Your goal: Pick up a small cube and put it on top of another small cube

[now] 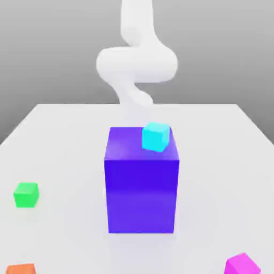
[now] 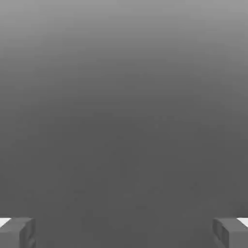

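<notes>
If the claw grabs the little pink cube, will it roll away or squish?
Probably neither. The little pink cube has flat faces and sits flat on the table, so it should slide, not roll. It looks solid, so likely stiff. Being small, it is probably light and may slip if pinched off-centre.

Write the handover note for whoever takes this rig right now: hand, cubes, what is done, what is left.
Hand: open and holding nothing; the fingertips stand wide apart in the hand view.
Magenta cube: on the table, at the bottom of the exterior view's right.
Cyan cube: on top of the big blue-violet block, near a top corner.
Green cube: on the table at the exterior view's left. Orange cube: at the bottom left edge.
Done: nothing; no cube grasped.
Left: grasp the magenta cube, lift it, set it on another small cube.
</notes>
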Motion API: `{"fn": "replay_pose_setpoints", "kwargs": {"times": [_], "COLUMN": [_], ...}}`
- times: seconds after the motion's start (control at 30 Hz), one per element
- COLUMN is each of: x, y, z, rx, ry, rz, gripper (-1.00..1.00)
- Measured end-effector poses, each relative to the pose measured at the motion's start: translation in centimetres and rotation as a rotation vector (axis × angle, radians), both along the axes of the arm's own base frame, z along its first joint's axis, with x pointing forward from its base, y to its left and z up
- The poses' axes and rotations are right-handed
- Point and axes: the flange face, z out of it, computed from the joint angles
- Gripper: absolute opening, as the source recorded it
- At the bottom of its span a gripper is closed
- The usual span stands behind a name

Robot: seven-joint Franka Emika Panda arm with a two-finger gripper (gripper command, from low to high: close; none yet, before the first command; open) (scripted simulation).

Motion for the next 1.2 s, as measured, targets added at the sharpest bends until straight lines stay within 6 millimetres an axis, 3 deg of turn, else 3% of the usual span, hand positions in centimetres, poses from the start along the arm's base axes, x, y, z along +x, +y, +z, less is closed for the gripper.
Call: {"fn": "replay_pose_setpoints", "kwargs": {"times": [0.27, 0.53, 0.77, 1.0, 1.13, 1.17, 1.2], "x": [8.8, 13.9, 15.0, 13.1, 12.7, 12.7, 12.7], "y": [5.0, 10.4, 15.5, 19.9, 20.5, 20.5, 20.5], "z": [-10.6, -23.3, -35.4, -47.6, -53.8, -55.0, -55.0], "rx": [-0.063, -0.109, -0.134, -0.138, -0.137, -0.137, -0.137], "ry": [0.196, 0.384, 0.547, 0.709, 0.729, 0.73, 0.73], "rz": [0.072, 0.164, 0.261, 0.353, 0.365, 0.365, 0.365], "gripper": [0.0, 0.0, 0.0, 0.0, 0.0, -1.0, -1.0]}}
